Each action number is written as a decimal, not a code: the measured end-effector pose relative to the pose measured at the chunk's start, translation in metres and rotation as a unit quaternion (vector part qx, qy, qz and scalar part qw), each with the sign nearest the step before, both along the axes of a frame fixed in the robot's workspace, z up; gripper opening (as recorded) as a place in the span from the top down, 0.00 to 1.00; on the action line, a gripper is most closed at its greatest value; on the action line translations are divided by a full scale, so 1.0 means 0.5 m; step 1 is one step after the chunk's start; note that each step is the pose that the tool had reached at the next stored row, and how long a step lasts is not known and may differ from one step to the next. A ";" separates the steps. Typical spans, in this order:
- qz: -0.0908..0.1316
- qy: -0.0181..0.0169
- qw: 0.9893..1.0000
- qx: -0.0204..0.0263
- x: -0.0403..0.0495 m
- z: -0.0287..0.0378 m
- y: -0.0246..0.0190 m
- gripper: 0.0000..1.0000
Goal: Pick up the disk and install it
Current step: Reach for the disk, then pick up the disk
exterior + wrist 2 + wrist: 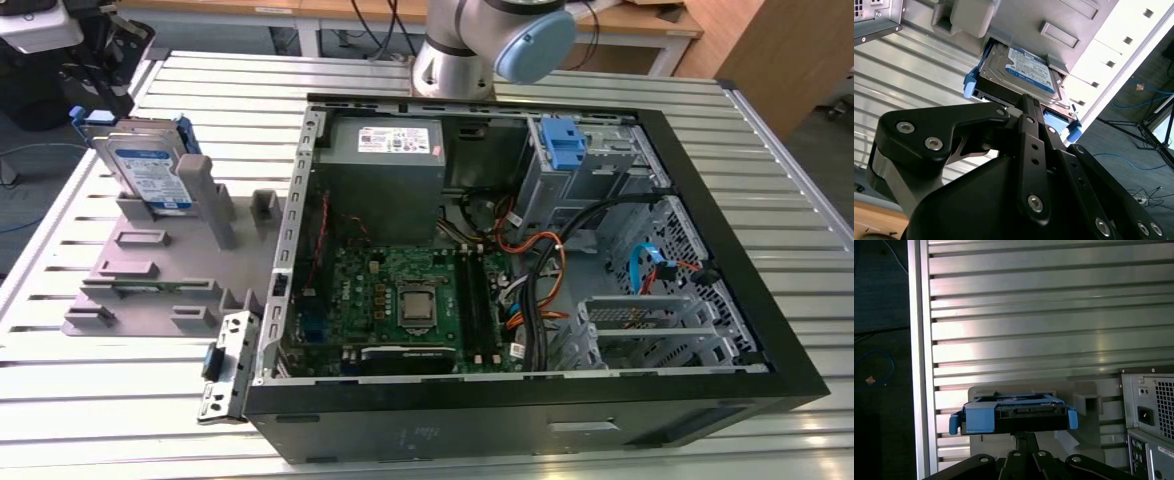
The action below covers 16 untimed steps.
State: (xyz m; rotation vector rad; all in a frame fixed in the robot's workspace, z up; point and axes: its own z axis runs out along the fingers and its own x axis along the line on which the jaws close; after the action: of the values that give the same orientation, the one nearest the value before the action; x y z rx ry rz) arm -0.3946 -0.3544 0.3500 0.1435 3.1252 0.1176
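**Disk parked in its holder, gripper at its edge**

The flat, rectangular silver-grey metal disk (144, 168), with its blue-and-white label and blue plastic carrier frame, stands on edge in a slot of the grey plastic fixture plate (160, 275). It tilts back against one of the plate's upright grey posts. From my console, the second wrist view shows the disk (1026, 75) label-side up to the camera, with the frame's blue ends sticking out on both sides. In the first wrist view I see the disk (1014, 415) end-on, as a blue-and-black bar across the holder.

The arm's black gripper (1030, 107) comes right up to the middle of the disk's near edge. In the first wrist view the gripper (1025, 436) meets the underside of that bar at its centre. The claw is fully shut, not clamped on the disk.

The fixture plate lies flat on the slatted aluminium table (107, 390), just beside the open black computer case (534, 420), on the exterior view's left of it. Inside the case a green motherboard (400, 290) sits low in the middle, with a big grey power-supply box (383, 170) behind it. A bare blue plastic bracket (566, 145) stands in the drive bay at the far corner, towards the exterior view's right. The silver-and-blue robot arm (481, 45) rises from the table behind the case.
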 end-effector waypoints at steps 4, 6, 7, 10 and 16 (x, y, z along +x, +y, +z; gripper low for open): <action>0.000 0.000 1.000 0.000 -0.001 -0.001 0.0050 0.89; 0.000 0.000 1.000 0.000 -0.001 -0.002 0.0057 0.89; 0.000 0.000 1.000 0.000 -0.001 -0.002 0.0057 0.89; 0.000 0.000 1.000 -0.001 -0.001 -0.002 0.0059 0.89; 0.000 0.000 1.000 -0.001 -0.001 -0.002 0.0059 0.89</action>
State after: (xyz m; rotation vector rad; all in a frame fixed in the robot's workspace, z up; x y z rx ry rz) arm -0.3949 -0.3515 0.3490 0.1434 3.1252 0.1144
